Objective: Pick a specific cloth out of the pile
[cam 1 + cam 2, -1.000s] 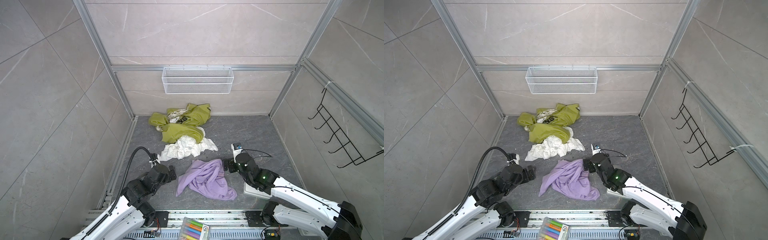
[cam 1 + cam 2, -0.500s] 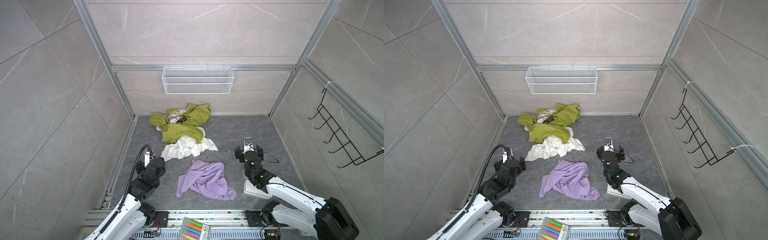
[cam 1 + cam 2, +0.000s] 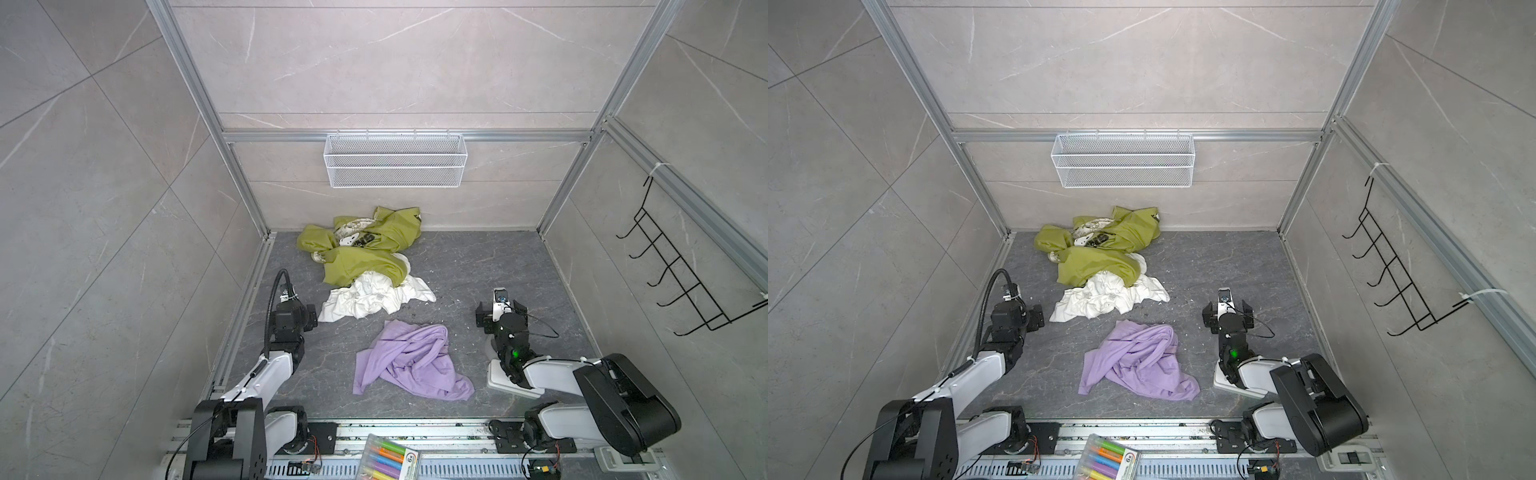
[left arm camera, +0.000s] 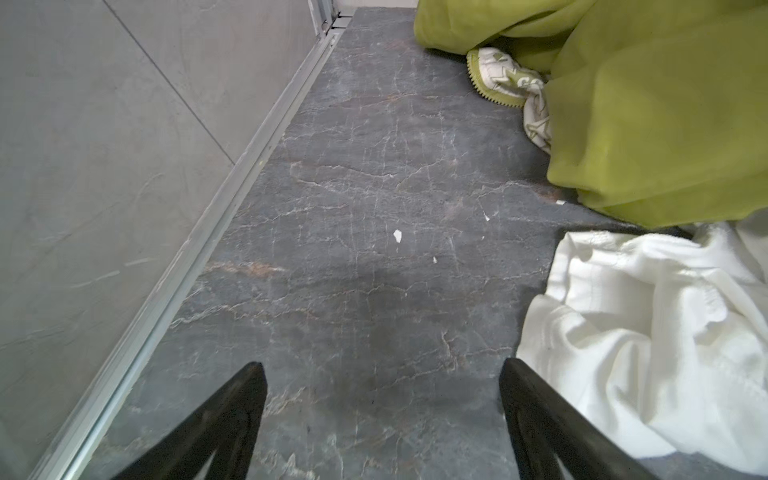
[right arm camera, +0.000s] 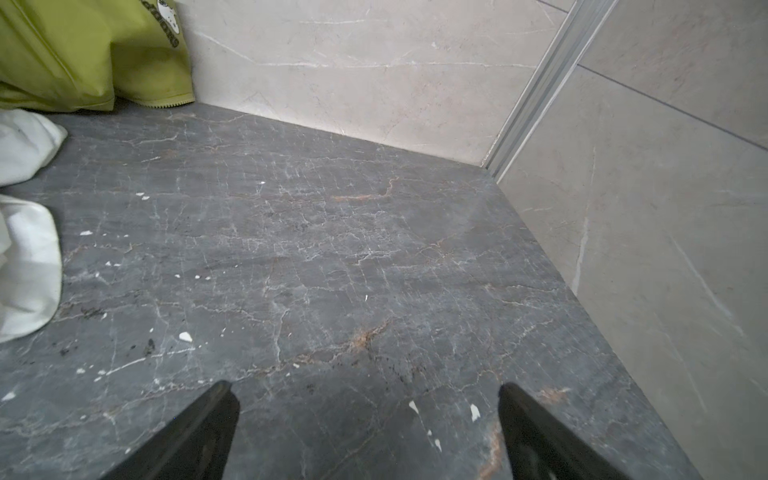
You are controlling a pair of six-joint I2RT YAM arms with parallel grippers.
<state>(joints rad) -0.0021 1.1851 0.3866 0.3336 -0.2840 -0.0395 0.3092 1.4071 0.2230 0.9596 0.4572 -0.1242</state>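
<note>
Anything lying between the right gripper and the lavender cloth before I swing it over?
Nothing visible. In a top view only bare floor separates the open right gripper from the lavender cloth, which lies by itself, off the pile. The gripper faces the back wall, not the cloth.

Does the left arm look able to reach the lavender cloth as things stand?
Probably yes: the lavender cloth lies alone on the floor, apart from the white garment, and only bare floor separates it from the open, empty left pincer.
</note>
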